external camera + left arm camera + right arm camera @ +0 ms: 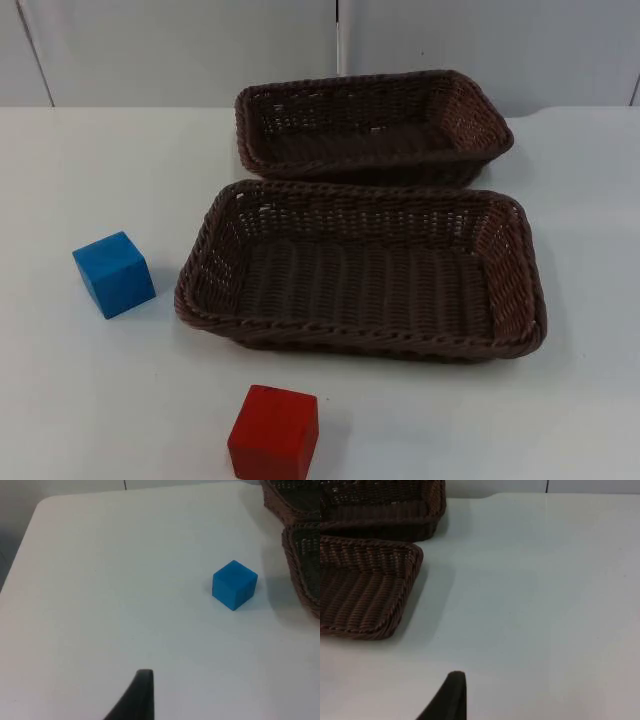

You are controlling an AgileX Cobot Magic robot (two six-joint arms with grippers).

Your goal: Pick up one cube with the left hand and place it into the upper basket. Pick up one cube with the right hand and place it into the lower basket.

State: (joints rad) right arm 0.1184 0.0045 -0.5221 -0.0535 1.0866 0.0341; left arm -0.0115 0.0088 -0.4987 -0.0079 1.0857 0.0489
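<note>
Left gripper (142, 692): above bare tabletop (60, 400), nothing touched; finger spread cannot be told.
Right gripper (451, 692): above bare tabletop beside the lower basket (360, 270); spread cannot be told.
Baskets: two, lower and upper basket (372, 122), toward the far edge.
Cubes: two; blue cube (114, 273) left of the lower basket, red cube (273, 432) at the near edge.

open table (60, 400) left of the lower basket (205, 310), blue cube (114, 273) stands alone there | red cube (273, 432) in front of the basket, bare table on both sides | upper basket (480, 150) close behind lower, narrow gap | bare table right of baskets
</note>
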